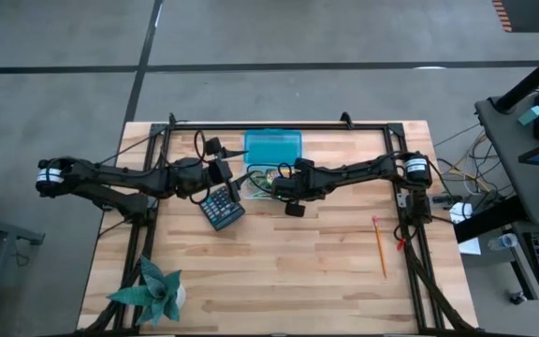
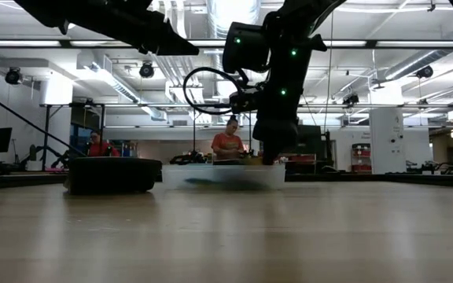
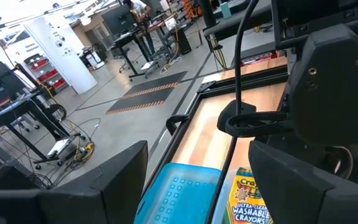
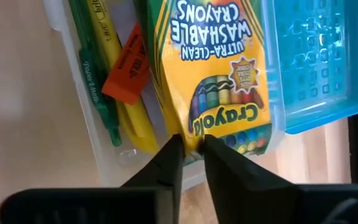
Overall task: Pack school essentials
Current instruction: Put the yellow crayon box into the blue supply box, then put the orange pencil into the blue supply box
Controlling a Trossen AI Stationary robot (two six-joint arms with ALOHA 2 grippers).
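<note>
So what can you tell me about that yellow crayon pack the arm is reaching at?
The crayon pack is a flat yellow box with green edges, printed "Crayola Ultra-Clean Washable Crayons" above a row of drawn crayons. It looks like glossy card. It lies inside the clear case, beside the orange eraser and against the blue lid. The right gripper pinches its edge.

Both arms reach in toward mid-table.
The right gripper (image 4: 188, 144) points down, its fingers nipped close on the crayon pack (image 4: 219, 74); the left gripper (image 1: 223, 171) hangs beside it, fingers spread wide.
</note>
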